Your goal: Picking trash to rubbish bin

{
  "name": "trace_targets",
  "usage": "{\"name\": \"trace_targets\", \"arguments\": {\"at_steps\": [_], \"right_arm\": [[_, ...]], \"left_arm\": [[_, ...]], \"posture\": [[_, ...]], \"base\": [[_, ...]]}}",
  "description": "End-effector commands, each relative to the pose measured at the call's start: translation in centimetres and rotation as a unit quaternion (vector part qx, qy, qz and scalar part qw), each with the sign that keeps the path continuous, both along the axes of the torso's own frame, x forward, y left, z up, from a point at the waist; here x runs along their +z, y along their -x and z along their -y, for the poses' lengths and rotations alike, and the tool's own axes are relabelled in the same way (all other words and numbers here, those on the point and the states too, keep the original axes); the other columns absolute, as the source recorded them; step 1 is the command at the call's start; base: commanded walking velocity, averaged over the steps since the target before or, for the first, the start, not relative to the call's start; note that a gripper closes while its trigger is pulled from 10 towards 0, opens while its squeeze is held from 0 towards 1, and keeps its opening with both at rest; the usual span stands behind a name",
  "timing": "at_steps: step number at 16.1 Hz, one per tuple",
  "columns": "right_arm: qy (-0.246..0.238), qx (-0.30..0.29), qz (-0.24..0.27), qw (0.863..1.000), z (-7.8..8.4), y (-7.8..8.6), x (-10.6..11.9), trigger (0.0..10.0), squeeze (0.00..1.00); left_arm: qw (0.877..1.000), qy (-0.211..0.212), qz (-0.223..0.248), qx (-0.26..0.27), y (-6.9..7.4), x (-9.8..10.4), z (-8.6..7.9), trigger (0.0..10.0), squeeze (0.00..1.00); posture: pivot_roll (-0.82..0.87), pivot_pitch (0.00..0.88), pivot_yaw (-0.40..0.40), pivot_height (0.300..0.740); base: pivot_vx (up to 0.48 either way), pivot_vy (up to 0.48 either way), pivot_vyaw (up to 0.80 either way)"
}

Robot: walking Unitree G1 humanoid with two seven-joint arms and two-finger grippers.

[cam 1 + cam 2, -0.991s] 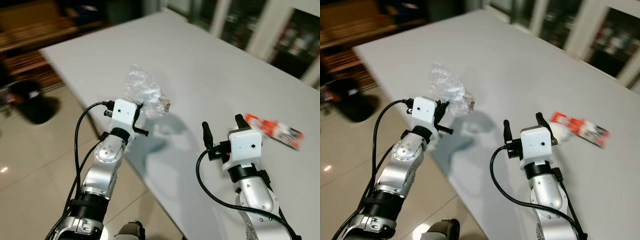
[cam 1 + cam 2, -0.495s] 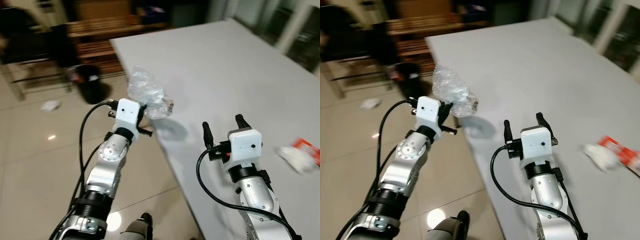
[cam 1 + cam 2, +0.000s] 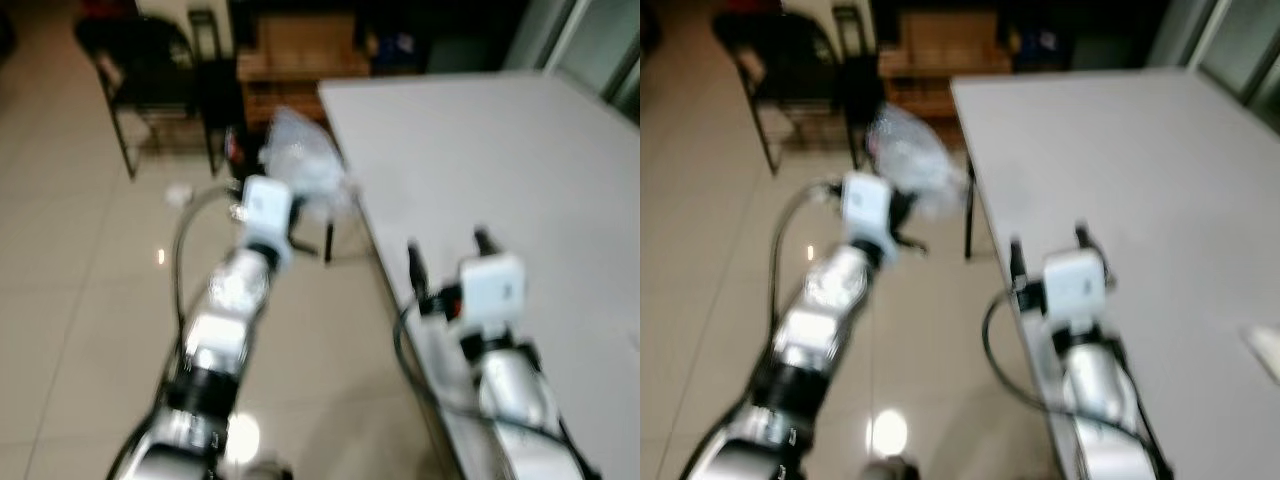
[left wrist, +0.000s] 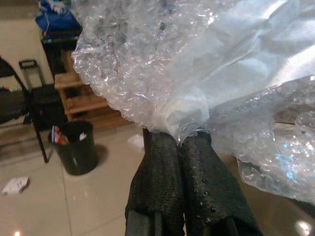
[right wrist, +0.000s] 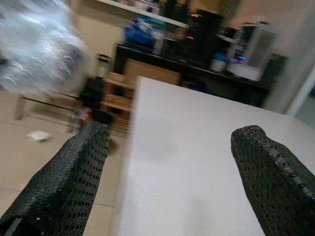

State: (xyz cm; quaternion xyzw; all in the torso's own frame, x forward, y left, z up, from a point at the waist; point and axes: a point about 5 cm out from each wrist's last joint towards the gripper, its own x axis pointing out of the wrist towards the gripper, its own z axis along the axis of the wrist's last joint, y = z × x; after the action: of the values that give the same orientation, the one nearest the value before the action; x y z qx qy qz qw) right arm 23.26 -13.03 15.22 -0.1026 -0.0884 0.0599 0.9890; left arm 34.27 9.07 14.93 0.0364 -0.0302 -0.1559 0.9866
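One left hand (image 4: 179, 147) pinching bubble wrap (image 4: 197, 64), no legible writing

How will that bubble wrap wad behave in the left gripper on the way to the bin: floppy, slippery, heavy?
Probably very light: the bubble wrap bulges far wider than the left gripper, whose fingers are shut on one pinched fold. Likely floppy, since loose folds hang past the fingers. The film looks glossy, so it could slip. The bin stands on the floor beyond.

Silver jointed arms; white boxy wrist housings; looping black cables; black, dimple-textured jaws.
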Motion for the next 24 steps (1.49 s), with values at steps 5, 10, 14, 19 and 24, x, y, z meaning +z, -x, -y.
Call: {"name": "trace_targets", "arguments": {"at_steps": [5,10,14,19,24], "right_arm": [[0.002,-0.006,0.008,1.0,0.3,0.03,0.33,10.0,0.0],[0.0,-0.008,0.011,1.0,0.5,-0.04,0.46,10.0,0.0],[-0.001,-0.01,0.011,1.0,0.53,-0.03,0.45,10.0,0.0],[-0.002,-0.01,0.012,1.0,0.42,0.01,0.44,10.0,0.0],[-0.003,-0.007,0.011,1.0,0.28,-0.04,0.39,10.0,0.0]], "left_arm": [[1.0,0.012,-0.009,0.004,-0.27,0.08,0.14,0.0,0.0],[1.0,0.028,-0.01,0.002,-0.67,0.41,0.58,0.0,0.0],[0.999,0.032,-0.01,-0.001,-0.79,0.47,0.71,0.0,0.0],[0.999,0.031,-0.01,-0.004,-0.77,0.39,0.77,0.0,0.0],[0.999,0.03,-0.011,-0.008,-0.76,0.3,0.96,0.0,0.0]], "posture": [[0.07,0.085,0.006,0.74],[0.06,0.078,0.008,0.74],[0.06,0.077,0.01,0.74],[0.06,0.077,0.01,0.74],[0.06,0.077,0.01,0.74]], "base": [[0.0,0.0,0.8],[0.127,0.0,0.0],[0.451,0.0,0.0],[0.465,0.0,0.0],[0.465,0.0,0.0]]}}
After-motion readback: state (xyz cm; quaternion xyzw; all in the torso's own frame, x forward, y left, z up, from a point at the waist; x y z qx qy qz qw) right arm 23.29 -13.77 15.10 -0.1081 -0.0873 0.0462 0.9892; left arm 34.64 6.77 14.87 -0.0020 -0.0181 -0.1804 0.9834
